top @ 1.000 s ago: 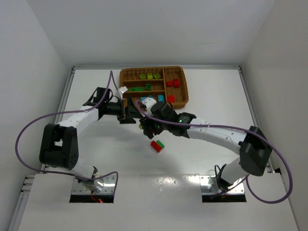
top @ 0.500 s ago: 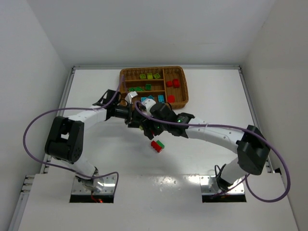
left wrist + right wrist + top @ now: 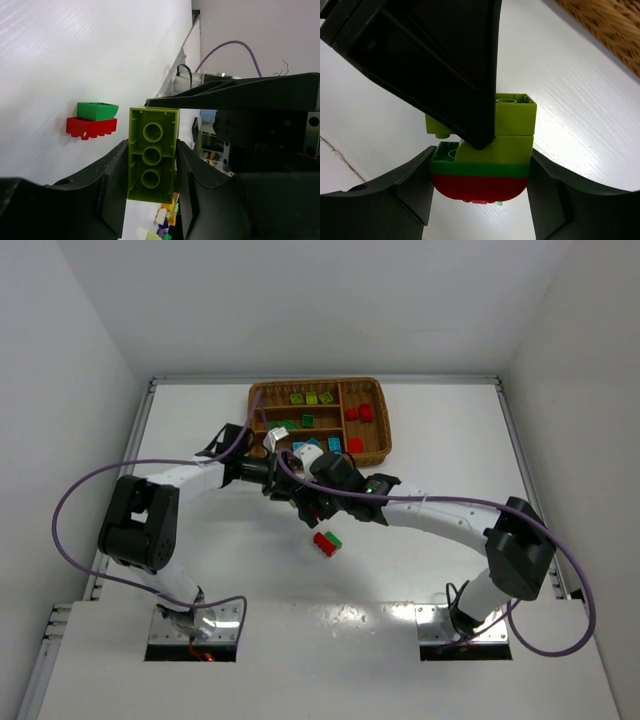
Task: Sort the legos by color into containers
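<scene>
The left end effector [image 3: 151,150] squeezes a lime brick [image 3: 152,165]; the right end effector [image 3: 480,172] grips a lime, green, red stack [image 3: 480,184] by the woven tray's [image 3: 315,382] near edge; open white surface [image 3: 450,440] on both sides.

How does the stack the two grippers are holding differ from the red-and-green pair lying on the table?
The held stack has three colours, lime, green and red; the loose pair only green and red. The held stack is clamped in the right gripper, the left gripper shut on its lime brick; the loose pair lies untouched on the table. Both are mixed-colour bricks stuck together.
</scene>
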Robot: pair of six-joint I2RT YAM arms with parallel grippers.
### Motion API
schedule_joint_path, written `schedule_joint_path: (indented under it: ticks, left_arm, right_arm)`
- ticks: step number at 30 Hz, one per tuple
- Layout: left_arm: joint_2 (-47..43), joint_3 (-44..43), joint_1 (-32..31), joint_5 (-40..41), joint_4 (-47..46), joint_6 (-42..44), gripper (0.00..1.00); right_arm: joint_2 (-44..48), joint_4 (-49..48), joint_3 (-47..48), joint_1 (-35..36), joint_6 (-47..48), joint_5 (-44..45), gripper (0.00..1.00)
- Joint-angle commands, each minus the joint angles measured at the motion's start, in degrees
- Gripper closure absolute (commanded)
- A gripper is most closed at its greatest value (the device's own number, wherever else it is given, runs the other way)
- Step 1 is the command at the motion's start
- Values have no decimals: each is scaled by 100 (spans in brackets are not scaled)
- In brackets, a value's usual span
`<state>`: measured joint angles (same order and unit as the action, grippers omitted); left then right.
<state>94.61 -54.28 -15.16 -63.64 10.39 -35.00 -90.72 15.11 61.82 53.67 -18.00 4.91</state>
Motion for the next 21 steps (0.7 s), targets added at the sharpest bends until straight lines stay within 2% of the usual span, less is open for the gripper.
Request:
schedule_joint_path:
  ticks: [1, 7, 12, 15, 17, 21]
  left_arm:
    - [-56, -258, 336, -272, -178, -173, 98]
    - [-4, -513, 909, 228, -178, -401, 100]
    - [-4, -1109, 1155, 553, -178, -595, 100]
    - [110, -1522, 1305, 895, -178, -709, 100]
    - [215, -1908, 1427, 1046, -178, -762, 100]
    - [585, -2376, 1428, 1099, -116, -762, 100]
  right_arm:
    - [-69, -158, 67, -41, -46, 98, 62]
    - [265, 8, -170, -252, -151, 300, 62]
    - [494, 211, -276, -453, -283, 625, 62]
    - [494, 448, -276, -603, -686, 1360, 62]
    - [389, 711, -119, -796, -1099, 1731, 62]
    - [-445, 1274, 365, -1156, -1408, 1812, 62]
